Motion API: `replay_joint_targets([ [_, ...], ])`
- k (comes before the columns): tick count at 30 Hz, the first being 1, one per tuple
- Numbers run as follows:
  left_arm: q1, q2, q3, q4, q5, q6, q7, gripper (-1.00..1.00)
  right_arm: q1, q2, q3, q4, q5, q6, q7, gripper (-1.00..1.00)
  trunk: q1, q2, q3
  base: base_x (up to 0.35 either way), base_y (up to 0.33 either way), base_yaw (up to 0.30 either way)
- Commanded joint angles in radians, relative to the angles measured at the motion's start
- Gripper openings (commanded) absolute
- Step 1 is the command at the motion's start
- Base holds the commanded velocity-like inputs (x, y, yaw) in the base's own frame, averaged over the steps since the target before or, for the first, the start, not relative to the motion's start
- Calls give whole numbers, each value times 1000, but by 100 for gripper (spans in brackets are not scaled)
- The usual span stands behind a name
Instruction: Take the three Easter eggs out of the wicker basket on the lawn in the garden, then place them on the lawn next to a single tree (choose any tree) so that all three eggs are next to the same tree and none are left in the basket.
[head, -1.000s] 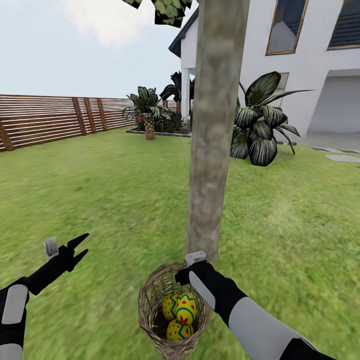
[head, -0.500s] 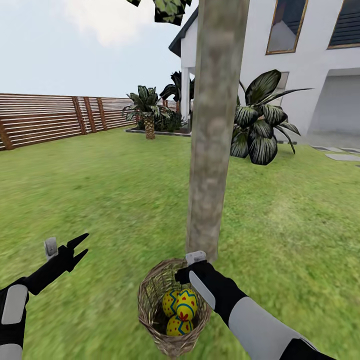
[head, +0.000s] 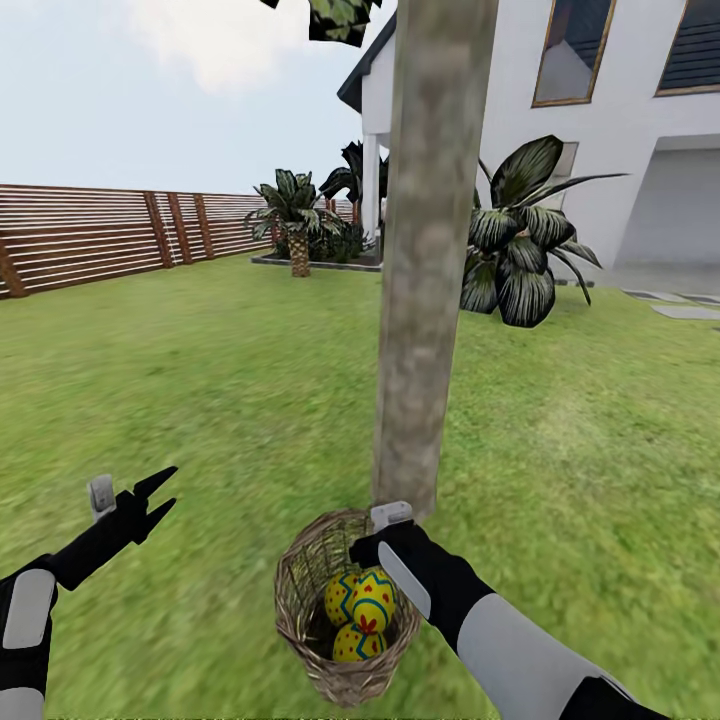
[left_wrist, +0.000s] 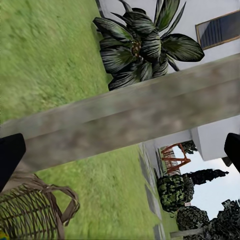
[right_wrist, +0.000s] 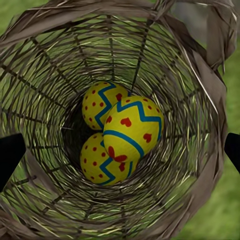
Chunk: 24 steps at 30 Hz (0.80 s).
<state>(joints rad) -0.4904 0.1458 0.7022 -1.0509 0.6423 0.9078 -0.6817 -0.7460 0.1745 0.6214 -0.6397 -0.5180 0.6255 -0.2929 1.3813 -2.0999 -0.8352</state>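
- Basket status: wicker basket (head: 343, 610) is on the lawn (head: 200, 400), standing below the open right hand (head: 375, 545), just in front of the foot of the tree (head: 425, 300). All three Easter eggs (head: 362, 612) lie in its bottom, touching one another; none out yet.
- Right hand: is above the basket with its jaws open, not carrying it; the fingertips are hidden in the head view. In the right wrist view the two dark tips stand at opposite sides of the basket mouth.
- Left hand (head: 152, 495): jaws spread wide, holding nothing, well apart from the basket over bare grass.
- Risk 1: a tilt or a jolt could spill the eggs uncontrolled, and they could roll away from the trunk.
- Risk 2: no grip on the basket yet; if held by the rim alone, open weave may slip or swing, dropping the basket.
- Risk 3: trunk is close behind; moving forward could knock the basket against it.
- Risk 4: eggs are packed deep; reaching for one may wedge the hand against the wicker walls.
- Writing: no brands, labels or legible text seen; eggs carry only zigzags, dots and hearts.
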Motion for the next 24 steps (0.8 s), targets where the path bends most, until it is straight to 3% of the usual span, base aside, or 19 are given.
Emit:
replay_joint_targets([
  [1,-1,0,2,0,-1,5,-4,100,-1,0,3,0,-10,2,-9,100,4,-8,-4,0,0,0],
  [13,-1,1,3,0,0,5,-4,100,-1,0,4,-4,-10,5,-9,100,50,-92,-42,0,0,0],
  [16,-2,1,7,0,1,5,-5,100,-1,0,4,-5,-12,7,-9,100,50,-92,-42,0,0,0],
  [20,-2,0,7,0,1,5,-5,100,-1,0,4,-5,-70,11,-9,100,50,-92,-42,33,0,0],
  [24,-1,1,3,0,-1,5,-5,100,-1,0,4,-4,-87,11,-9,100,50,-92,-42,259,0,0],
])
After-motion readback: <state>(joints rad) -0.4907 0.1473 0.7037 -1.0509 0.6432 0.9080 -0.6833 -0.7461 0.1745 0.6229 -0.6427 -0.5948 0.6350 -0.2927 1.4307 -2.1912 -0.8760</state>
